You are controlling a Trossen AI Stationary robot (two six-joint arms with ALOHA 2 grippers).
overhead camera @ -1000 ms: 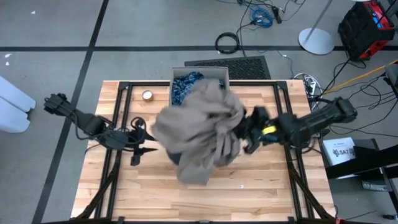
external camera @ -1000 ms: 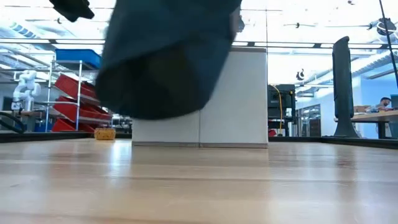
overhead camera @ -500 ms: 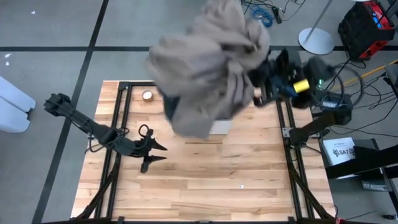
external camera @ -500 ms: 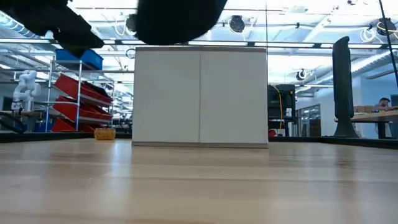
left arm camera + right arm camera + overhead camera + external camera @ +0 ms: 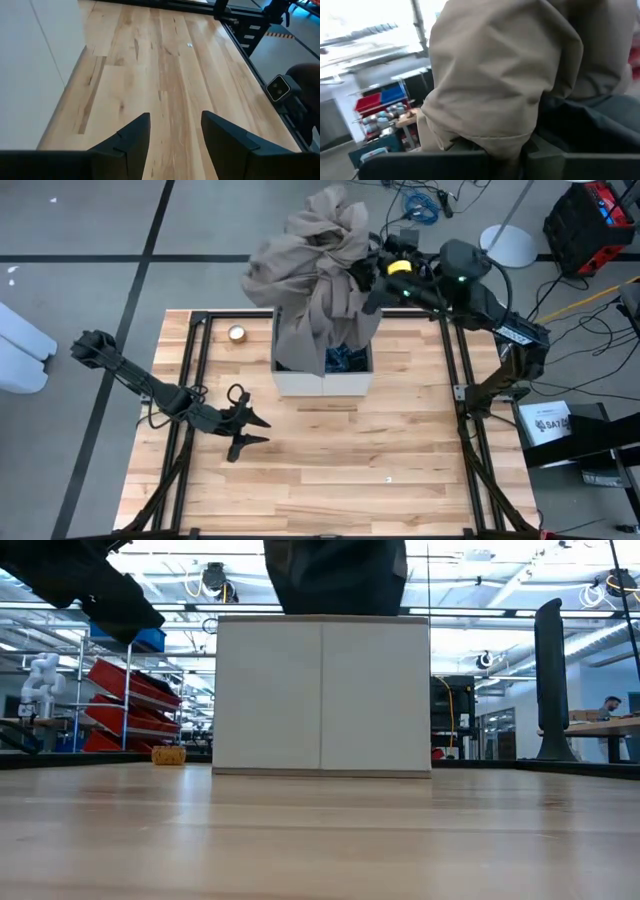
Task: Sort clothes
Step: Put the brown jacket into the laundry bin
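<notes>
High view. Right end effector (image 5: 368,275): raised at about 1 o'clock from the worktop's centre, clamped on a tan-brown garment (image 5: 315,265), with a dark slate piece (image 5: 352,330) apparently bunched in the same hold. The load hangs over the beige fabric box (image 5: 322,384) at the worktop's (image 5: 330,470) 12 o'clock edge; its lower folds reach inside. A blue plaid shirt (image 5: 343,358) lies in the box. Left end effector (image 5: 255,430): idle at 9 o'clock, low over the boards, fingers parted, holding nothing. A small roll of tape (image 5: 237,333) sits at 11 o'clock.

Low view. Box front faces the camera; a dark mass of cloth hangs touching or just above its top rim, contact uncertain.

Left wrist view. Two fingers spread apart above bare boards, the box wall just beside them.

Right wrist view. Tan fabric fills the frame, slate cloth beneath it, pinched between the fingers.

Step in hand, by judgement: depositing the lifted bundle into the box. Next move calls for lowering until the cloth slackens, then releasing squarely inside so no fold drapes over the rim.
</notes>
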